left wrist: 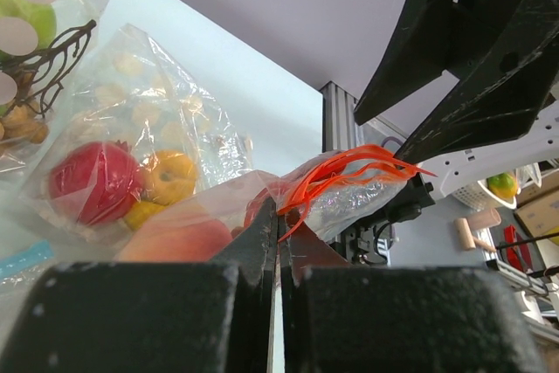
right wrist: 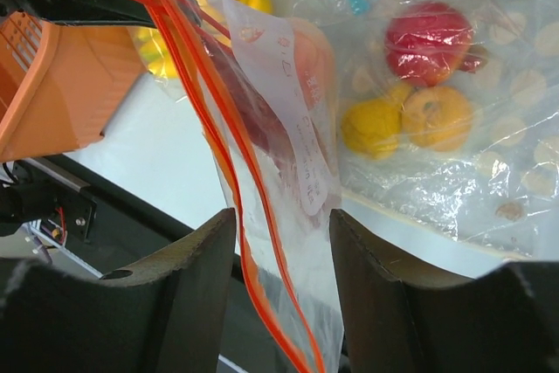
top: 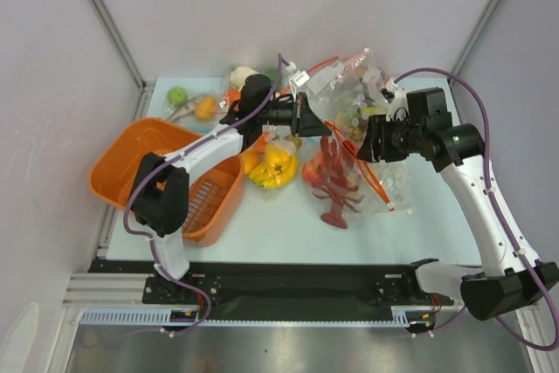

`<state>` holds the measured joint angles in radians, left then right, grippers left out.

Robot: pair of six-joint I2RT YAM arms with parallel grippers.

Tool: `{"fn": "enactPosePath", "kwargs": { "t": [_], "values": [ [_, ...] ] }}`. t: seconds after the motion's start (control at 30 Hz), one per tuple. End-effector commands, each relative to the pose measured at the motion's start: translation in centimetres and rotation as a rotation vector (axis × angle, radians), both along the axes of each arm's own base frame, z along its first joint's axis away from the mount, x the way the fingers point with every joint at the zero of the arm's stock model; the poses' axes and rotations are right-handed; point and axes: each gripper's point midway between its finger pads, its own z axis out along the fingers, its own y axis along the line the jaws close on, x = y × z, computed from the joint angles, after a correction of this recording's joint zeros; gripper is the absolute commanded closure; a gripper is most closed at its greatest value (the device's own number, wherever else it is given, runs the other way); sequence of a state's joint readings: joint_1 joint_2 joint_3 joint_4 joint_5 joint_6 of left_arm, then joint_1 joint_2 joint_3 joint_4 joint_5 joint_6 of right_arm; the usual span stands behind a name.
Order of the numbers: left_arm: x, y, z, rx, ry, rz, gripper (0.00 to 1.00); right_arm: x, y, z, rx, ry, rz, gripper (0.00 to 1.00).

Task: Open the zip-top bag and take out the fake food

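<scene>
The zip-top bag (top: pixel 381 183) is held up over the table's middle, its orange-red zip strip (right wrist: pixel 188 85) parted into loose strands. Inside it are fake food pieces: a dark-red lobster (top: pixel 336 188) and a red-yellow apple (top: pixel 312 170). My left gripper (top: pixel 304 117) is shut on the bag's film just below the zip (left wrist: pixel 349 168), with the apple (left wrist: pixel 175 238) right beside its fingers. My right gripper (right wrist: pixel 284 233) is open. The bag's mouth (right wrist: pixel 288 172) hangs between its fingers (right wrist: pixel 196 259), close to the left one. The lobster (right wrist: pixel 253 115) shows through the film.
An orange basket (top: pixel 131 168) stands at the left, under the left arm. A yellow banana bunch (top: pixel 273 166) lies next to the bag. A dotted clear bag (right wrist: pixel 454 155) holding red and orange fruits (right wrist: pixel 426 34) lies behind. A green apple (top: pixel 178 95) and cauliflower (top: pixel 243 74) sit at the back left.
</scene>
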<state>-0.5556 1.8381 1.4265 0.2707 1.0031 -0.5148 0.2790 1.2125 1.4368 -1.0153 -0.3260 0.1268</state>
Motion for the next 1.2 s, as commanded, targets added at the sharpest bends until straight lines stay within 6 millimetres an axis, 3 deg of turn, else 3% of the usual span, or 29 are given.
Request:
{"fn": "enactPosePath", "kwargs": {
  "t": [0.0,0.4,0.7,1.17],
  "values": [
    [-1.9,0.0,4.1,-0.076,-0.128,-0.062,1.00,0.2,0.1,0.9,0.015,-0.064,0.012,0.48],
    [-2.9,-0.7,5.1,-0.089,-0.145,-0.097,1.00,0.0,0.5,-1.1,0.033,-0.030,0.019,0.50],
    [-3.1,-1.3,4.6,-0.067,-0.144,-0.106,1.00,0.5,1.0,2.0,0.087,-0.102,0.014,0.49],
    [-3.7,-1.6,4.1,-0.041,-0.154,-0.118,1.00,1.6,0.6,4.3,0.130,-0.179,-0.052,0.50]
  ]
}}
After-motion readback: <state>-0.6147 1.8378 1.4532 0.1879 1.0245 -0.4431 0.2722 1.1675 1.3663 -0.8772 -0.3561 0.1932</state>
